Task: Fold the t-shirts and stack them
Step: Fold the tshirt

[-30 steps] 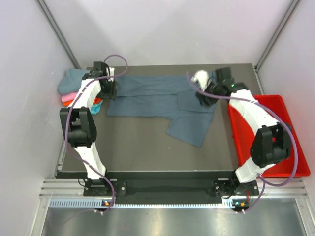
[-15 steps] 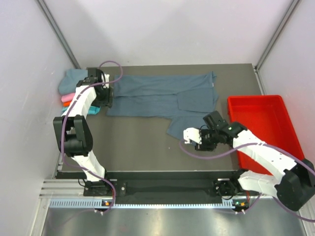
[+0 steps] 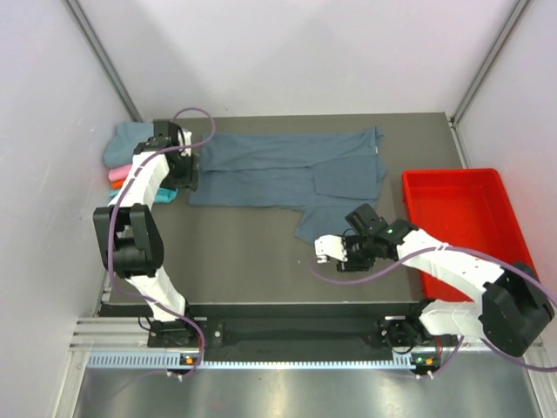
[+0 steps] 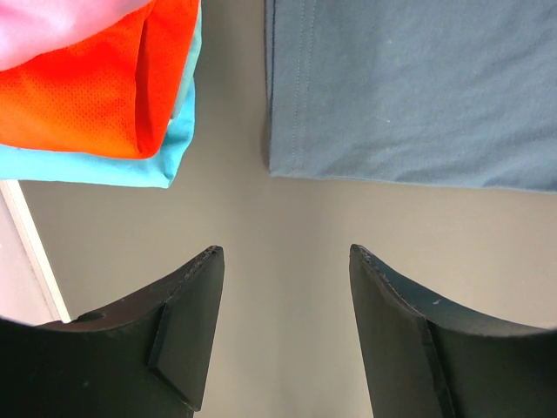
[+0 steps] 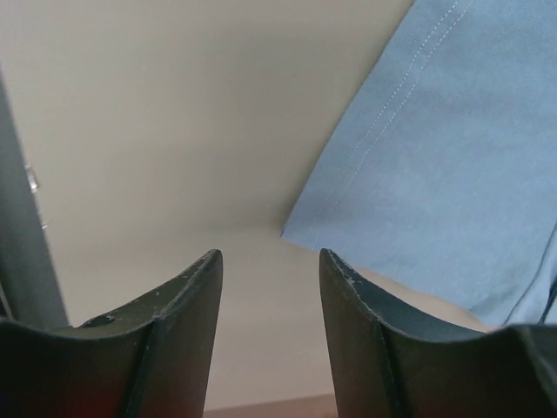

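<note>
Two sets of fingers, both spread with nothing between them. The left fingers [image 4: 187, 331] hang over bare bench [image 3: 235, 252] at its far left. Ahead of them lies the gap between the folded stack [image 3: 130, 165] and the left end of the slate blue-grey t-shirt [image 3: 287, 170]. The right fingers [image 5: 174, 331] are low over the bench near its front right. They point left, and a stitched corner of the shirt lies just beyond their tips without touching them.

That shirt lies flat on the far half of the bench, half folded into a long band. Its long axis runs left to right, from near the stack almost to the right edge. Lengthwise creases and one folded panel show on it. At its right end a flap [image 3: 331, 225] reaches toward the near edge, so the outline is a rough L. Its left edge is a straight double-stitched hem. Which end is the neck cannot be told.

The stack sits at the far left corner, partly off the bench edge. A dusty teal shirt [image 3: 126, 139] is on top, then a pink shirt [image 3: 122, 171], an orange shirt [image 4: 87, 87] and a turquoise shirt [image 4: 130, 170] at the bottom. Their folded edges face the left fingers.

A red tray [image 3: 470, 218] lies along the right side, well apart from the stack.
</note>
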Controlling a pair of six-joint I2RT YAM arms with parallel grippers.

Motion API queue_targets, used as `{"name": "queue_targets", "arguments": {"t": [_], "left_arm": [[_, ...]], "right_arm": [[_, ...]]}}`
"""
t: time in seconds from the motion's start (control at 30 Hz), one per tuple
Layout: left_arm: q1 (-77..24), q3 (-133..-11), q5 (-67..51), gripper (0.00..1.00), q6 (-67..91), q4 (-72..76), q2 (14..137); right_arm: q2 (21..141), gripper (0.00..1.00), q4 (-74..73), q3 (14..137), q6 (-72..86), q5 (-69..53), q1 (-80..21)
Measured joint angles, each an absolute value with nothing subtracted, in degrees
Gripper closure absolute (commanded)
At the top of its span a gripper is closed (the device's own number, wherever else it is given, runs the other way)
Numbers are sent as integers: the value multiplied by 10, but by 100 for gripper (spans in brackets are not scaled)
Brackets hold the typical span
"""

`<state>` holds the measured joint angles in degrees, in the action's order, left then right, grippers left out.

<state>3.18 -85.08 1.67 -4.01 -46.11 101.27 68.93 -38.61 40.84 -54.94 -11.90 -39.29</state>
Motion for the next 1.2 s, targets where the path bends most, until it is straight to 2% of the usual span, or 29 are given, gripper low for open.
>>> {"name": "queue_targets", "arguments": {"t": [0.4, 0.8, 1.2], "left_arm": [[50, -851, 11, 36, -31, -461, 1013], [54, -852, 11, 36, -29, -461, 1013], [58, -852, 10, 36, -29, -462, 1013]], "right_arm": [[755, 55, -349, 408, -564, -105, -393], [793, 65, -319, 401, -571, -95, -392], [800, 99, -292, 400, -571, -73, -392]]}}
